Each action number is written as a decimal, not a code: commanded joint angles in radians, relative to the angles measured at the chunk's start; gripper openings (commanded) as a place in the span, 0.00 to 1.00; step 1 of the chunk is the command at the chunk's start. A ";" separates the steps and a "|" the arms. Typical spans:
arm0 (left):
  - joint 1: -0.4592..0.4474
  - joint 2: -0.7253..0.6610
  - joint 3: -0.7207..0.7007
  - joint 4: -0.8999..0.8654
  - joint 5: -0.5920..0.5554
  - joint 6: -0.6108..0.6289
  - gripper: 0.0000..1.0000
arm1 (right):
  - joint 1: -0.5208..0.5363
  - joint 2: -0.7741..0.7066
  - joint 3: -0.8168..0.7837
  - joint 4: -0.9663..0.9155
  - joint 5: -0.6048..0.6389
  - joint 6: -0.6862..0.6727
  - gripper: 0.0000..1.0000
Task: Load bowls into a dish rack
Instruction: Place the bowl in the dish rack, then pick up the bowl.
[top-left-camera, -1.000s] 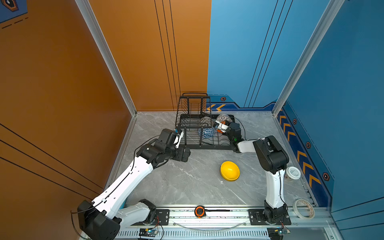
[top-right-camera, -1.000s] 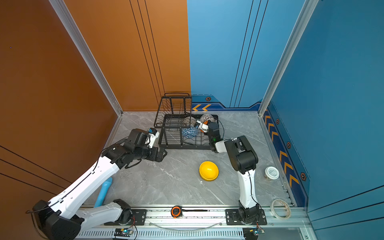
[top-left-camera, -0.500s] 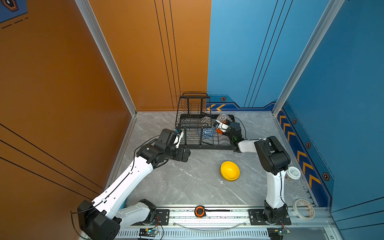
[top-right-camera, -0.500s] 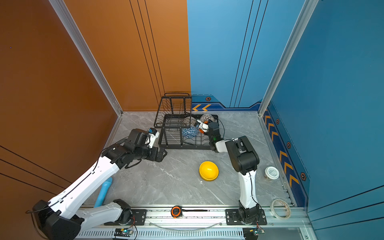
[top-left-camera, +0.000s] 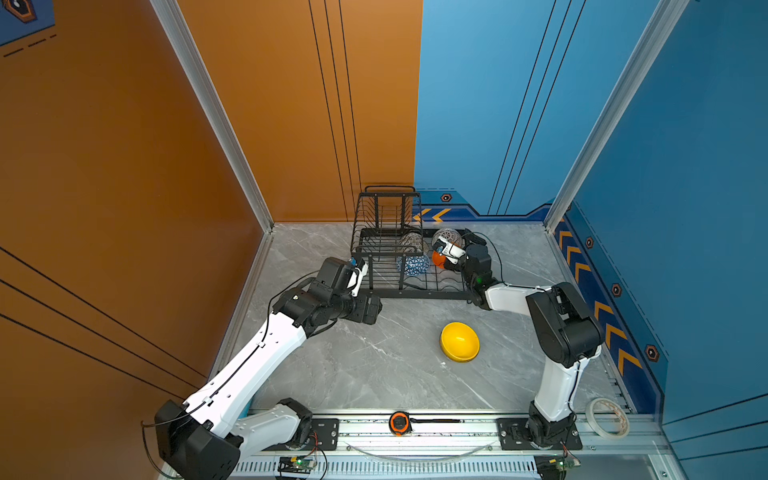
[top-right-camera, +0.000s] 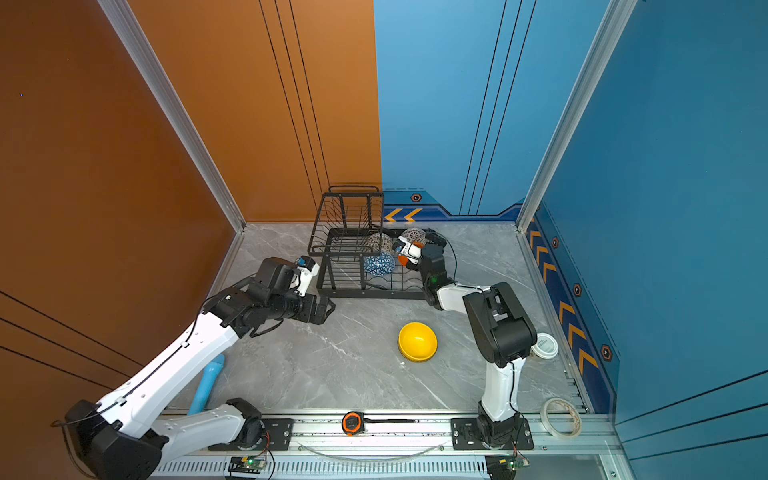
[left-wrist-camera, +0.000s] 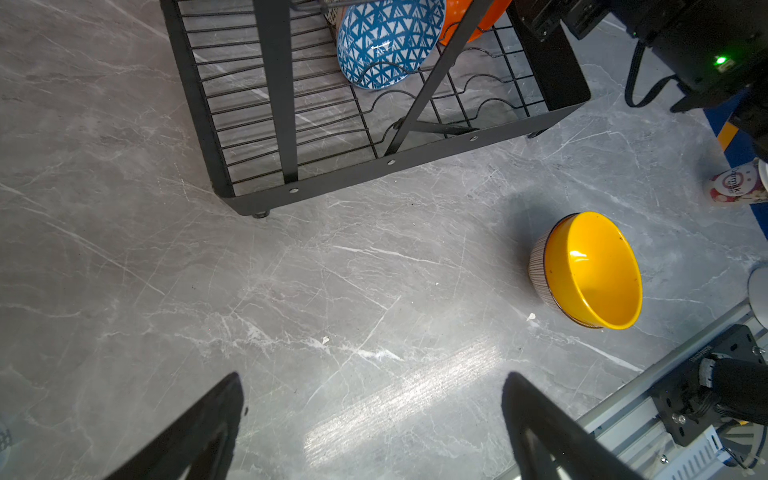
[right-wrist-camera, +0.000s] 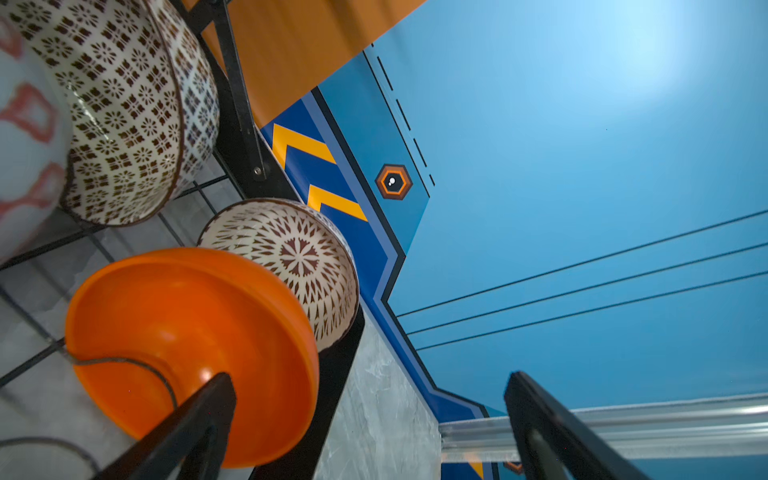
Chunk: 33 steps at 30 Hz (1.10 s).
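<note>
Orange bowl (right-wrist-camera: 187, 332) stood on edge in the dish rack (top-left-camera: 419, 294), with the right pincer (right-wrist-camera: 370, 376) spread wide beside it.
In both top views the bowl sat at the rack's 3 o'clock end, a black-patterned white bowl (right-wrist-camera: 291, 257) at its 12 o'clock and the blue-white triangle bowl (top-left-camera: 412, 264) at its 9 o'clock. The yellow bowl (top-left-camera: 459, 341) lay on the tabletop (top-left-camera: 374, 365) at the rack's 5 o'clock. The left pincer (left-wrist-camera: 372, 374), equally wide, hung over the tabletop near the rack's 7 o'clock corner.
</note>
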 joint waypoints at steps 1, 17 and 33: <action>-0.024 -0.014 0.011 0.016 0.018 0.006 0.98 | 0.042 -0.138 -0.062 -0.069 0.105 0.093 1.00; -0.273 0.099 0.071 0.115 -0.056 -0.048 0.98 | 0.162 -0.705 -0.030 -1.087 0.105 0.930 1.00; -0.453 0.366 0.206 0.129 -0.075 -0.090 0.98 | 0.152 -0.832 -0.016 -1.371 -0.065 1.189 1.00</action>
